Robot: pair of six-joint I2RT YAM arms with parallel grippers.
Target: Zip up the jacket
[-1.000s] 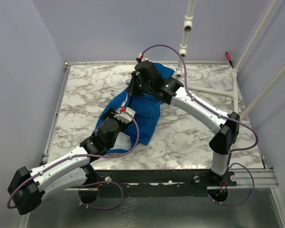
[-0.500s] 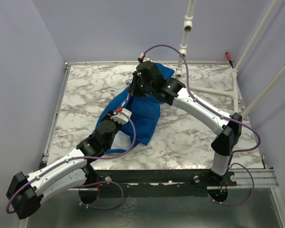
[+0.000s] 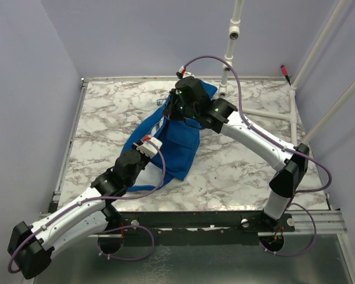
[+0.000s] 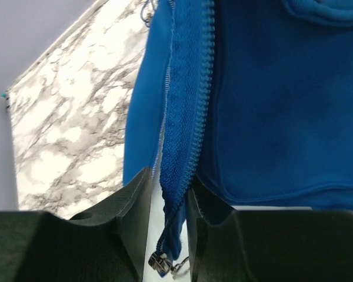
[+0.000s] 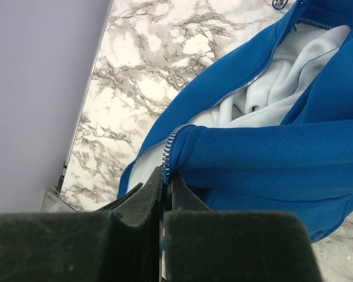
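The royal-blue jacket lies crumpled mid-table with its pale lining showing. My left gripper is at its lower front edge. In the left wrist view the fingers stand narrowly open on either side of the zipper tape. The tape touches the right finger, a slit of light shows on the left, and the metal slider hangs at the tape's bottom end. My right gripper is at the collar end, shut on the toothed zipper edge.
The marble table has raised rails along its left and back edges. White pipes rise at the back right, close behind the right arm's wrist. A small red piece sits at the back right corner.
The left jaws have narrowed around the zipper tape and the left arm has stretched lower towards the hem. The right gripper has shifted slightly right, still holding the zipper edge.
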